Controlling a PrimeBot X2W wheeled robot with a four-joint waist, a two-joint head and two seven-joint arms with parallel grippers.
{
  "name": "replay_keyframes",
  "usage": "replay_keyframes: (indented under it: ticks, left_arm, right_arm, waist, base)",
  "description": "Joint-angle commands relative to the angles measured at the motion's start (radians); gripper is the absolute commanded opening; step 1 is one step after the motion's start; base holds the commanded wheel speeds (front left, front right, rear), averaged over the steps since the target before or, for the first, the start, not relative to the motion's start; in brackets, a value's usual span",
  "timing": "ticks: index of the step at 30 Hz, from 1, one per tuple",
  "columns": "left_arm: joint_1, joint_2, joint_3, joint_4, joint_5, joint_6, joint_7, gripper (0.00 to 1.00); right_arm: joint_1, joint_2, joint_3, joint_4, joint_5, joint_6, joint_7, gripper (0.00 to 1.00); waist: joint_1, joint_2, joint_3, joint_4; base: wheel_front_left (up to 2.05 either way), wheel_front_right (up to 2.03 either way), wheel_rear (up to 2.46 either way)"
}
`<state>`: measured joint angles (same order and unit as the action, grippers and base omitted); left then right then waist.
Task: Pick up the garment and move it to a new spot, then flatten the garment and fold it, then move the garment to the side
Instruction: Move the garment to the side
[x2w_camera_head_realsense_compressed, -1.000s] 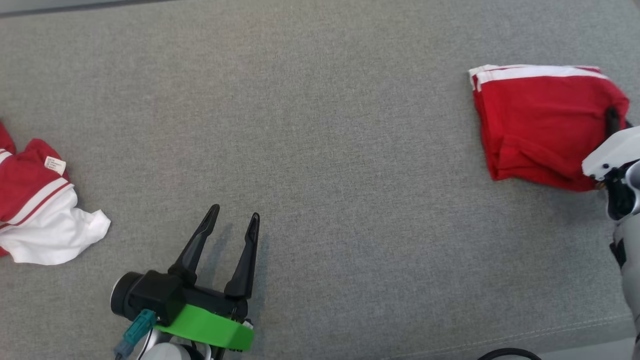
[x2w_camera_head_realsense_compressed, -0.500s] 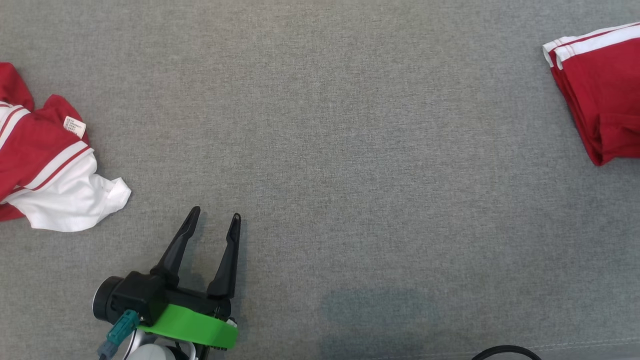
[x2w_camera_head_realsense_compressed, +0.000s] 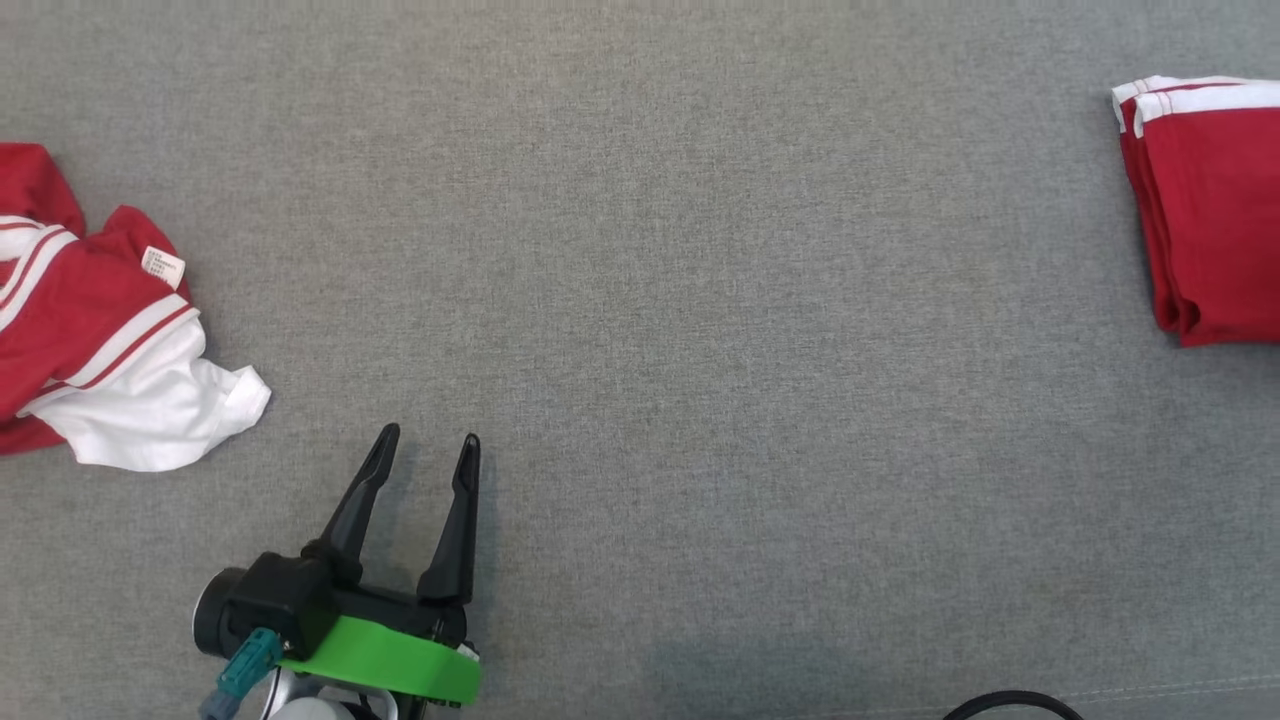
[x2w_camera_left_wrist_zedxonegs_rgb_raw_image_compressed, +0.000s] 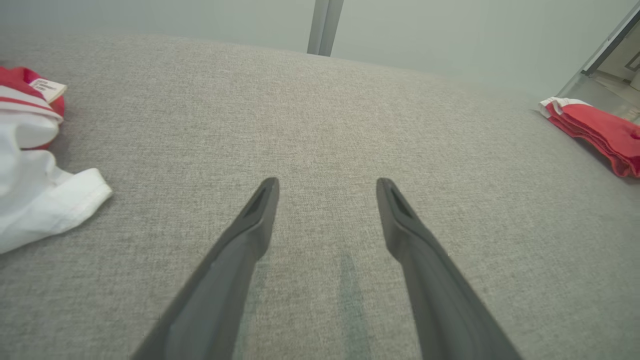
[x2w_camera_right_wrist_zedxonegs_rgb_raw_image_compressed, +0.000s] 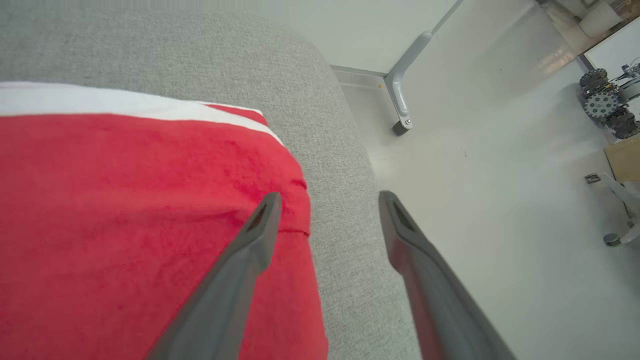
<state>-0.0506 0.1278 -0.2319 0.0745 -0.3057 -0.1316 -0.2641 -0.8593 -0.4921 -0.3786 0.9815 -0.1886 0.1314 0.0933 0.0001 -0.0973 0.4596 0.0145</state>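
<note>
**Right gripper off the folded garment, fingers spread**

- The folded red garment (x2w_camera_head_realsense_compressed: 1215, 210) lies flat at the right end of the grey fabric surface (x2w_camera_head_realsense_compressed: 700, 350), white-striped hem along its far side. It is cut off by the head view's right border.
- A second ago the right arm's pale wrist sat on that garment's right side, with a dark finger on the cloth. It's gone from the head view now.
- In the wrist view the right gripper (x2w_camera_right_wrist_zedxonegs_rgb_raw_image_compressed: 330, 196) has its fingers wide apart with nothing between them, over the garment's corner at the surface's right edge. Can't tell if the inner finger still touches the cloth; it looks lifted off.
- Beyond that edge: pale floor (x2w_camera_right_wrist_zedxonegs_rgb_raw_image_compressed: 475, 175) and a metal leg (x2w_camera_right_wrist_zedxonegs_rgb_raw_image_compressed: 402, 85).
- The head camera has panned since the earlier frame, so the whole picture has shifted. Not reading that as the garment moving.
- The left gripper (x2w_camera_head_realsense_compressed: 429, 437) is over the surface's near edge, left of middle, fingers spread and empty, same pose as before.
- A crumpled red-and-white garment (x2w_camera_head_realsense_compressed: 100, 340) sits at the surface's left end, small label (x2w_camera_head_realsense_compressed: 163, 265) facing up, well apart from the left gripper.
- A black cable (x2w_camera_head_realsense_compressed: 1015, 703) loops at the surface's near edge, towards the right.
</note>
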Motion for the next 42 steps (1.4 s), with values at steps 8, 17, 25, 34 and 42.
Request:
replay_keyframes:
  ticks: [8, 17, 25, 34, 42]
  left_arm:
    - [0.071, -0.035, 0.021, 0.029, -0.007, 0.001, 0.000, 1.00]
    - [0.155, -0.057, 0.086, 0.042, 0.013, 0.001, 0.000, 1.00]
    - [0.198, -0.057, 0.140, 0.050, 0.034, 0.001, 0.000, 1.00]
    - [0.189, -0.056, 0.165, 0.081, 0.033, 0.001, 0.000, 1.00]
    - [0.163, -0.060, 0.167, 0.103, 0.033, 0.001, 0.000, 1.00]
  right_arm:
    - [0.109, 0.064, 0.009, -0.151, 0.003, -0.001, -0.203, 1.00]
    - [0.424, 0.127, 0.068, -0.453, 0.167, -0.001, -0.351, 1.00]
    - [0.850, 0.331, 0.036, -0.884, 0.253, -0.001, -0.356, 1.00]
    - [1.027, 0.431, 0.090, -0.889, 0.247, -0.001, -0.356, 1.00]
    - [1.049, 0.441, 0.169, -0.843, 0.207, -0.001, -0.356, 1.00]
  waist:
    - [-0.0001, -0.0001, -0.172, 0.008]
    - [-0.0001, -0.0001, -0.323, 0.085]
    - [-0.0001, -0.0001, -0.381, 0.137]
    - [-0.0001, -0.0001, -0.418, 0.138]
    - [-0.0001, -0.0001, -0.425, 0.121]
  base:
    - [0.00, 0.00, 0.00]
    - [0.00, 0.00, 0.00]
    - [0.00, 0.00, 0.00]
    - [0.00, 0.00, 0.00]
    - [0.00, 0.00, 0.00]
